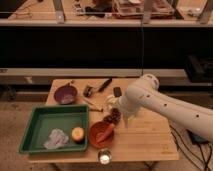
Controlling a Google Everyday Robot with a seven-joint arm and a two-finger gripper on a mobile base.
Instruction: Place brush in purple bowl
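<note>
The brush (98, 88) lies on the wooden table (150, 140) near its back edge, its thin black handle pointing back and right and its blocky head toward the purple bowl. That dark purple bowl (66, 93) stands at the table's back left and holds nothing that I can see. My gripper (114, 116) hangs from the white arm (150, 102) over the middle of the table, just behind the orange bowl. It is in front and to the right of the brush, well apart from it. It is open and holds nothing.
An orange bowl (101, 134) with an orange utensil sits near the front. A green tray (37, 125) at the left holds a pale cloth (56, 139) and a round fruit (77, 133). A wooden stick tool (92, 104), a small black object (117, 92) and a small glass (104, 158) also lie about.
</note>
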